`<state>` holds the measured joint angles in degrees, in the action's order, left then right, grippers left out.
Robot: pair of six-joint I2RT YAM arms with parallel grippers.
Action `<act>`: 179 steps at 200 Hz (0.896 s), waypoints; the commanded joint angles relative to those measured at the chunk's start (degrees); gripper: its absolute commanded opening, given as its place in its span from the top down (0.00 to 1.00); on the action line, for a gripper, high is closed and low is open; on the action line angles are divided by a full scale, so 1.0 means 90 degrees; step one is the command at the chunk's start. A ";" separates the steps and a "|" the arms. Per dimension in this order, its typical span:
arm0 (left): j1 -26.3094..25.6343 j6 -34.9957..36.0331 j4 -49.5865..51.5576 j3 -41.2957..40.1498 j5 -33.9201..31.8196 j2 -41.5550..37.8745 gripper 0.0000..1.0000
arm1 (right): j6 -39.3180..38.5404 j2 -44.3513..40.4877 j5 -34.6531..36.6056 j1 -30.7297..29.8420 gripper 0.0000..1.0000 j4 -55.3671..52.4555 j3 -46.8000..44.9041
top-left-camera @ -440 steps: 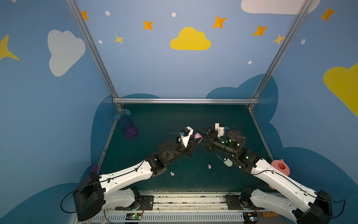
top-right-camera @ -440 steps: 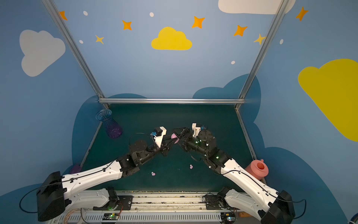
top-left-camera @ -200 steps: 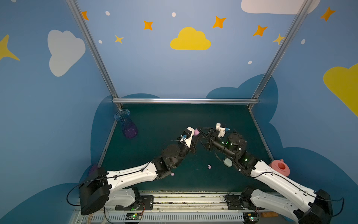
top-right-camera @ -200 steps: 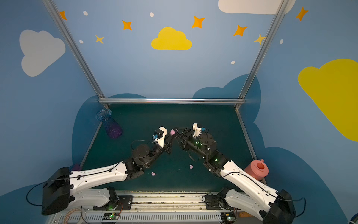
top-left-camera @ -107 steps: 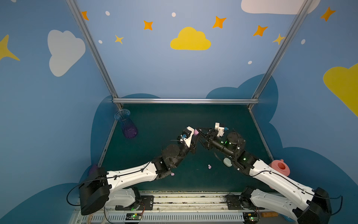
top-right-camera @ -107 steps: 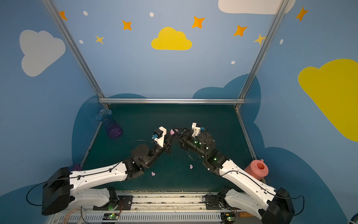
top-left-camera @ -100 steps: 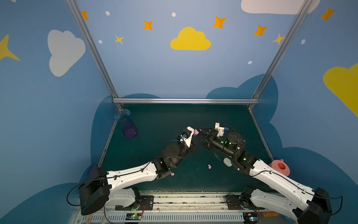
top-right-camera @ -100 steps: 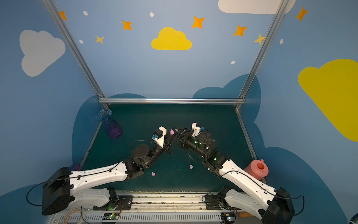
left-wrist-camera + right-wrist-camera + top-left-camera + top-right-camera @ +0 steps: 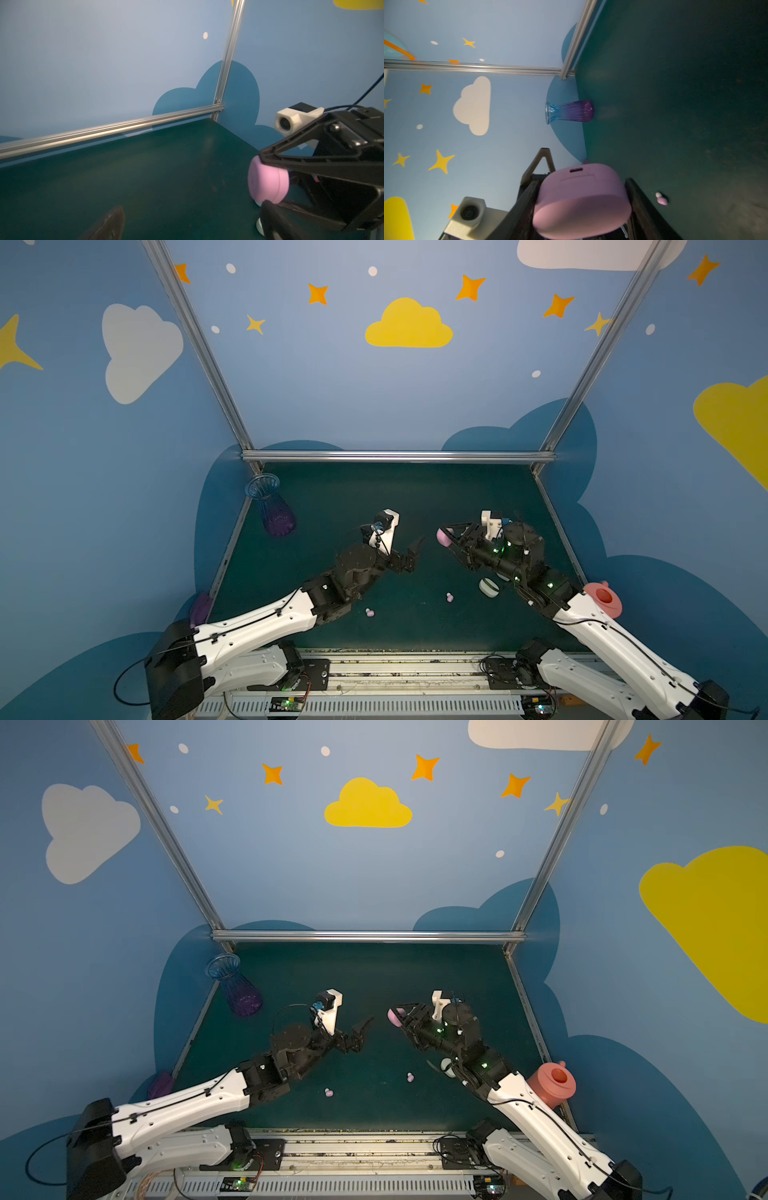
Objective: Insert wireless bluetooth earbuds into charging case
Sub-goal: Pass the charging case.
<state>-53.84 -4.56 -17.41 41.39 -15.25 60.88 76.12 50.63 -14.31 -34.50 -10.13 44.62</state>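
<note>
Both top views: mounted high over the near edge, tilted down toward the far wall (image 9: 395,406); near-identical, whole counter (image 9: 374,497) in frame. Left wrist cam: low over the counter, facing the far right corner, right gripper (image 9: 262,182) with pink case (image 9: 268,185) close up. Right wrist cam: rolled sideways, just behind that case, facing the left wall (image 9: 467,145) and vase (image 9: 569,111).

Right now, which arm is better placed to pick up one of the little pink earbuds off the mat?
Left, probably. The left gripper is open and empty, and a pink earbud lies beside its arm. The right gripper is shut on the pink case, held above the mat.
</note>
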 commanded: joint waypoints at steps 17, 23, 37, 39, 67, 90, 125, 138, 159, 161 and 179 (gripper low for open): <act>0.0496 0.0518 0.2030 0.0245 0.1695 -0.0489 0.00 | -0.1477 0.0385 -0.1806 0.0584 0.57 -0.1776 0.0837; 0.0573 0.0702 0.2229 0.0335 0.1936 -0.0501 0.00 | -0.1643 0.0478 -0.2077 0.0656 0.58 -0.1864 0.0911; 0.0766 0.1120 0.2758 0.0599 0.2695 -0.0457 0.00 | -0.1898 0.0670 -0.2481 0.0741 0.62 -0.2068 0.1062; 0.0789 0.1165 0.2834 0.0639 0.2769 -0.0454 0.00 | -0.1937 0.0694 -0.2526 0.0739 0.62 -0.2107 0.1083; 0.0988 0.1839 0.3433 0.1100 0.3618 -0.0197 0.00 | -0.2412 0.1043 -0.2986 0.0764 0.64 -0.2620 0.1415; 0.0985 0.2413 0.3527 0.1249 0.4287 0.0031 0.00 | -0.2689 0.1305 -0.3284 0.0734 0.64 -0.2898 0.1671; 0.0780 0.3111 0.3822 0.1546 0.4537 0.0483 0.00 | -0.3026 0.1650 -0.3396 0.0622 0.65 -0.3331 0.2054; 0.0617 0.3368 0.3874 0.1630 0.4323 0.0612 0.00 | -0.3084 0.1759 -0.3410 0.0541 0.65 -0.3368 0.2123; 0.0424 0.3686 0.3733 0.1625 0.4057 0.0734 0.00 | -0.3135 0.1936 -0.3387 0.0364 0.66 -0.3403 0.2186; 0.0418 0.3696 0.3707 0.1616 0.4028 0.0742 0.00 | -0.3133 0.1948 -0.3387 0.0344 0.66 -0.3400 0.2194; 0.0402 0.3783 0.3433 0.1542 0.4074 0.0739 0.00 | -0.3203 0.2081 -0.3354 0.0205 0.66 -0.3473 0.2276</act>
<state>-49.87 25.45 15.51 54.74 21.78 67.70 49.52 68.03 -43.72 -31.18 -38.98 63.02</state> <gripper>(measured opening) 0.999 0.576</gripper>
